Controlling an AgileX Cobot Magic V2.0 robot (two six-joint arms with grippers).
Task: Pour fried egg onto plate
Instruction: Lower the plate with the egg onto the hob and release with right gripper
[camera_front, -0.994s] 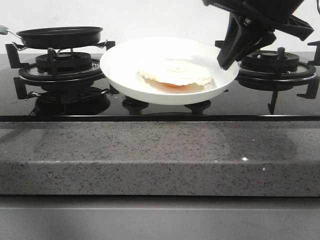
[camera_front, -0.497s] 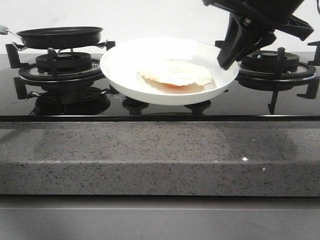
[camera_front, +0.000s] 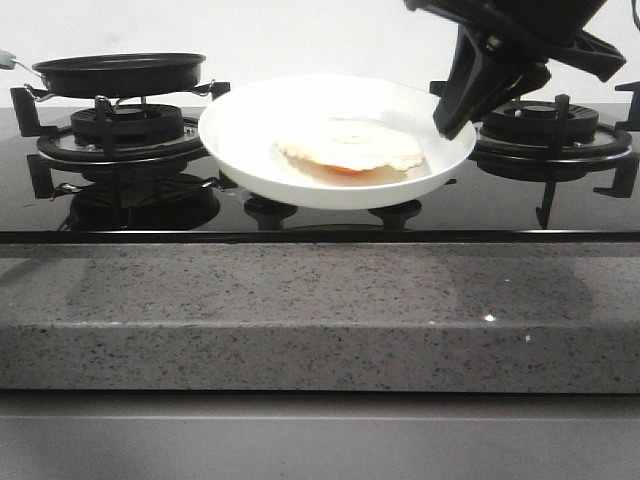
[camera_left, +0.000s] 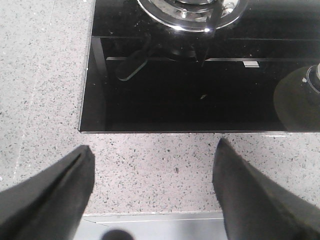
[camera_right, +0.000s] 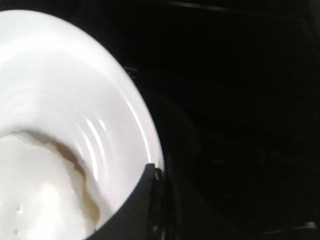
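Plate (camera_front: 240, 130) in same place as before

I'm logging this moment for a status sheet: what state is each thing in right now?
Fried egg: lying flat in the plate.
Plate: held by its rim, above the stovetop.
Right gripper: shut on the plate's rim.
Left gripper: open, fingers empty, above the counter edge.
Frying pan: on the left burner; contents not visible.
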